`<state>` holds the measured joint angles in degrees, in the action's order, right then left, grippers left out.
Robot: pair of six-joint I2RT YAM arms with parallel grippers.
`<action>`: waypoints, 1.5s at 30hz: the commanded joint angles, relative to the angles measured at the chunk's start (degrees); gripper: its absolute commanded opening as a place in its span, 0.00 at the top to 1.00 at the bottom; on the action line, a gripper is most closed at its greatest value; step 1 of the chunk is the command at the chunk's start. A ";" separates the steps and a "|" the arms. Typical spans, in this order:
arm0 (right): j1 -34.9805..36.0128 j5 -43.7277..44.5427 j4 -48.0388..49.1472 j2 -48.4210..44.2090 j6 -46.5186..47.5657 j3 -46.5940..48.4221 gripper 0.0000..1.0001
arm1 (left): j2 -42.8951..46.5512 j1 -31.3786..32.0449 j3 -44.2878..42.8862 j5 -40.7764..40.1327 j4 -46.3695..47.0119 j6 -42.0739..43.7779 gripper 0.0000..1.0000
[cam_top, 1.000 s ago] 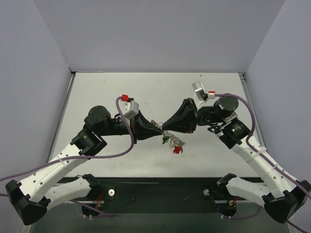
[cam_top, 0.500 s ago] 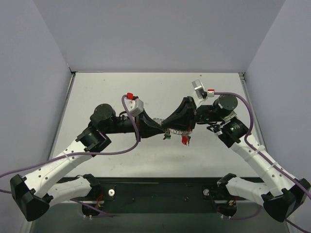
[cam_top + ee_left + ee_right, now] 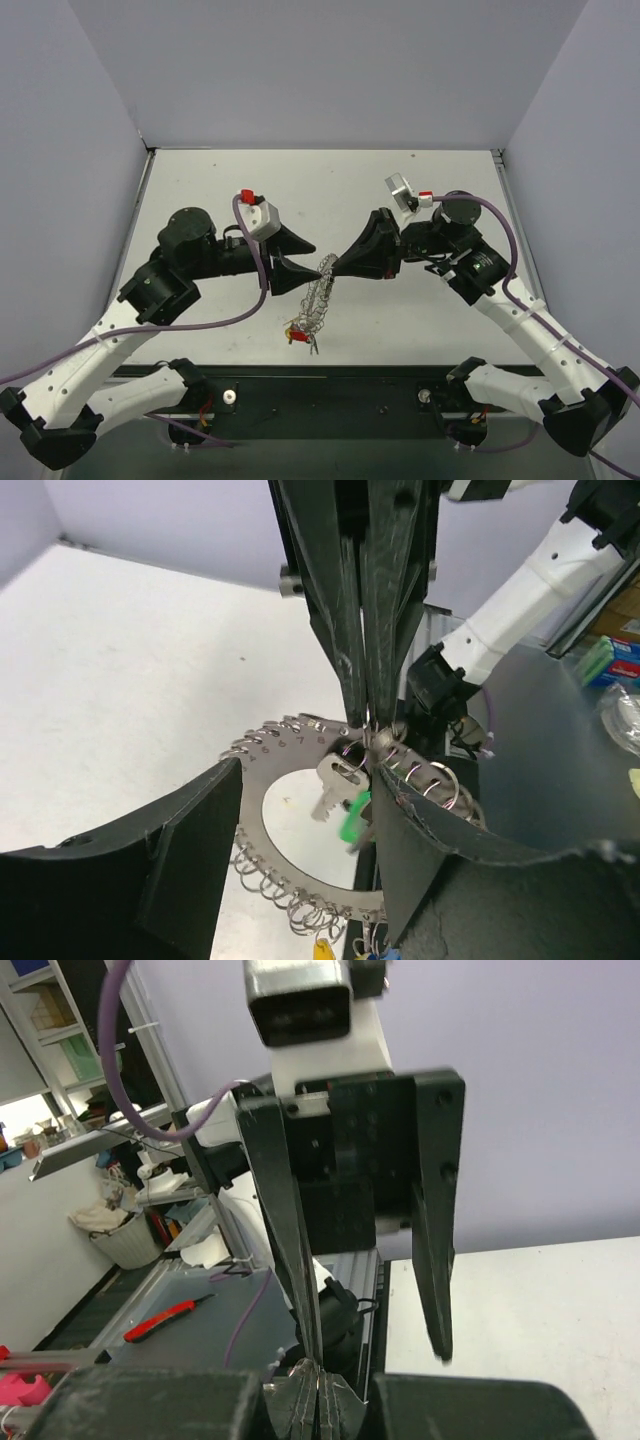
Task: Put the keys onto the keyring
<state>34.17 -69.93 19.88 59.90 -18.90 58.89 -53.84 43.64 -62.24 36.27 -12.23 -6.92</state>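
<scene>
Nearest the arm bases, the keys (image 3: pixel 300 335) bunch at the low end of the keyring (image 3: pixel 318 290), high over the white matte table (image 3: pixel 330 190). Red plastic heads show from above. The left wrist view shows a green head on a thin silver blade (image 3: pixel 338 798).

Keyring: a flat grey metal band, hollow in the centre, its outer rim edged with small wire loops. It hangs tilted, top end held up.

Right gripper (image 3: pixel 337 268): black, tapered fingers pressed together, pinching the ring's top edge.

Left gripper (image 3: pixel 308 266): faces the right one. Its fingers (image 3: pixel 190 850) are rough black plastic, spread wide, with the ring's band in the gap. I cannot tell whether they touch it.
</scene>
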 commanded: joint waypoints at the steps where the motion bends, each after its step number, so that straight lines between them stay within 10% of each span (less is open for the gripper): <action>1: -0.25 -4.24 1.92 0.48 3.60 4.30 1.00 | 1.11 -1.18 -9.12 -3.22 -11.84 8.22 0.36; 21: -0.25 -3.63 -10.12 1.27 11.69 7.64 1.00 | -12.25 -3.30 -22.67 14.35 -22.57 14.39 0.47; 45: -0.34 -2.14 -10.74 2.42 12.48 7.55 1.00 | -15.06 -1.36 -21.87 15.58 -20.99 13.51 0.61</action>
<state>34.11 -70.89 5.17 62.76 -7.86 63.57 -68.51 41.93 -82.56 50.87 -35.42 6.57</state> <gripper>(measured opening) 0.030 0.409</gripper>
